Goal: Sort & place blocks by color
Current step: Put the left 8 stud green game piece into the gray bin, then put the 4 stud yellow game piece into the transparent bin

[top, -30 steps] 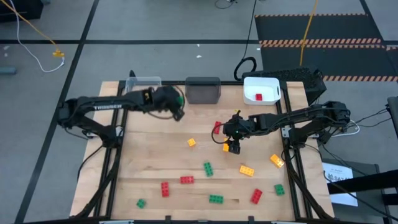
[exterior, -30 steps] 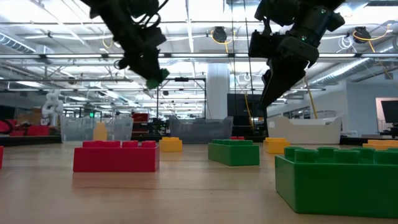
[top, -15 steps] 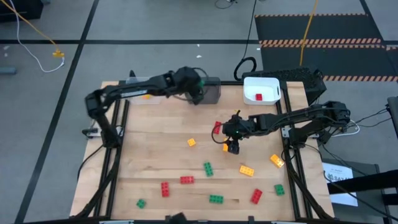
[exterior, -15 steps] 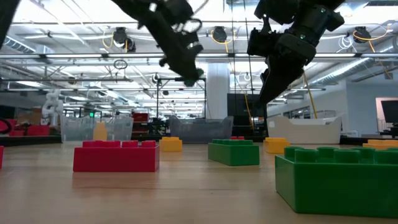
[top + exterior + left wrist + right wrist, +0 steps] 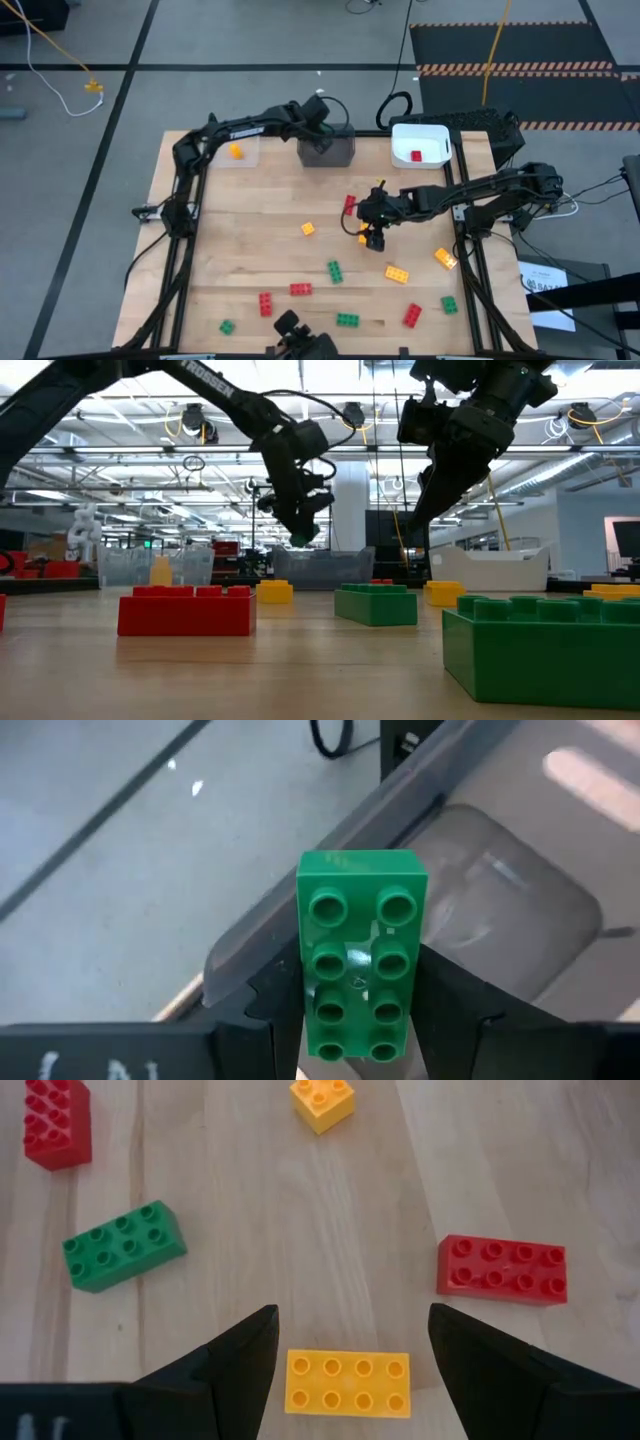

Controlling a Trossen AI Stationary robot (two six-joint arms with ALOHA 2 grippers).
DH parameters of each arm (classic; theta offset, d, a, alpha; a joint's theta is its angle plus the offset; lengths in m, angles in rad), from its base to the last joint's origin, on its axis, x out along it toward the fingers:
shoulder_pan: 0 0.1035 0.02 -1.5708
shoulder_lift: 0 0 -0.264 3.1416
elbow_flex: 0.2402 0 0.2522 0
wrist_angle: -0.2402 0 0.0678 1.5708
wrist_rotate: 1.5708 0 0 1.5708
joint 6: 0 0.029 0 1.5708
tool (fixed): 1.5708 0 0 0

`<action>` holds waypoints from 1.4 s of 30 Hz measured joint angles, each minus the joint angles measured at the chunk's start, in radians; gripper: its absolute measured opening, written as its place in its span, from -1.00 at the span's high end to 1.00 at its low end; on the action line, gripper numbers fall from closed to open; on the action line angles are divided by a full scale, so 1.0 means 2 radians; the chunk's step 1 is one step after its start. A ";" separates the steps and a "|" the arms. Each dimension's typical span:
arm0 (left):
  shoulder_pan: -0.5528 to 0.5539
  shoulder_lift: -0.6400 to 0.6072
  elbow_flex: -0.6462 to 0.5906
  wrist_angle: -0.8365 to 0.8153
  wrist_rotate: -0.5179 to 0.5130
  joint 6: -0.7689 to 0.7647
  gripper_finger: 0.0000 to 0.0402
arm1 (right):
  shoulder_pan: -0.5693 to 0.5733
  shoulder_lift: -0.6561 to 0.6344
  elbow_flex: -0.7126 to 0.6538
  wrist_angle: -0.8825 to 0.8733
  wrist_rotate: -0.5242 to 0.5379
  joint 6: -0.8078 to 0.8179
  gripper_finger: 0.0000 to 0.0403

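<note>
My left gripper (image 5: 322,124) hangs over the dark grey bin (image 5: 328,152) at the table's far edge, shut on a green block (image 5: 360,975) that also shows in the low view (image 5: 301,540). My right gripper (image 5: 372,234) stands open near the table's middle, fingers either side of a yellow block (image 5: 347,1380) that lies flat on the wood, without touching it. A red block (image 5: 500,1268), a green block (image 5: 123,1245) and a small yellow block (image 5: 322,1102) lie close by. My left gripper pinches the green block by its two long sides (image 5: 412,1020), between its two fingers (image 5: 455,1010), at one end of the block. The fingers slant down from the table's left. The block sticks out past the fingertips, lifted clear above the dark grey bin.
A clear bin (image 5: 232,146) at the far left holds a yellow block (image 5: 236,151). A white bin (image 5: 420,140) at the far right holds a red block (image 5: 416,156). Several red, green and yellow blocks lie scattered over the table's near half (image 5: 300,289). A dark thing has come in at the near edge.
My left gripper has carried the green block toward the table's right and far edge, from beside the clear bin to above the dark grey bin, and has sunk a little. The block stays in its fingers.
</note>
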 joint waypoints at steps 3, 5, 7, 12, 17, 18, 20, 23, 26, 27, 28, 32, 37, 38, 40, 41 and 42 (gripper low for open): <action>0.001 0.008 0.000 -0.003 0.001 -0.012 0.29 | 0.000 0.000 0.000 0.000 0.000 0.000 -0.24; 0.000 0.008 0.000 -0.006 0.001 -0.013 0.29 | 0.000 0.000 0.000 0.000 0.000 -0.003 -0.24; -0.002 0.006 0.000 -0.006 0.001 -0.014 0.29 | 0.000 0.000 0.000 0.000 0.000 -0.008 -0.24; -0.007 0.005 0.000 -0.026 0.001 -0.018 0.04 | 0.000 0.000 0.000 0.001 0.000 -0.013 -0.24; -0.007 0.005 0.000 -0.033 0.001 -0.022 -0.40 | 0.000 0.000 0.000 0.001 0.000 -0.013 -0.24; -0.007 0.005 0.000 -0.033 0.001 -0.021 -0.45 | 0.000 0.000 0.000 0.001 0.000 -0.013 -0.24; -0.007 0.005 0.000 -0.034 0.001 -0.021 -0.50 | 0.000 0.000 0.000 0.001 0.000 -0.013 -0.24; -0.007 0.005 0.000 -0.037 0.005 -0.019 -0.52 | 0.000 0.000 0.000 0.001 0.000 -0.013 -0.24; -0.011 0.003 0.000 -0.045 0.006 -0.009 -0.49 | 0.000 0.000 0.000 0.001 0.000 -0.013 -0.24; -0.012 -0.002 0.000 -0.057 0.010 -0.002 -0.47 | 0.000 0.000 0.000 0.001 0.000 -0.013 -0.24; -0.015 -0.008 -0.001 -0.070 0.013 0.007 -0.45 | 0.000 0.000 0.000 0.001 0.000 -0.013 -0.24; -0.034 -0.049 -0.001 -0.112 0.014 0.032 -0.39 | 0.000 0.000 0.000 0.000 0.000 -0.015 -0.24; -0.080 -0.120 0.000 -0.141 0.018 0.022 -0.34 | 0.000 0.000 0.000 -0.001 0.001 -0.015 -0.24; -0.094 -0.131 0.000 -0.148 0.018 0.018 -0.33 | 0.000 0.000 0.000 -0.003 0.001 -0.014 -0.24; -0.124 -0.146 0.000 -0.165 0.018 0.016 -0.30 | 0.000 0.000 0.000 -0.003 0.001 -0.009 -0.24; -0.140 -0.149 0.000 -0.171 0.018 0.016 -0.29 | 0.000 0.000 0.000 -0.004 0.001 -0.007 -0.24; -0.155 -0.152 0.000 -0.178 0.019 0.015 -0.28 | 0.000 0.000 0.000 -0.004 0.000 -0.004 -0.24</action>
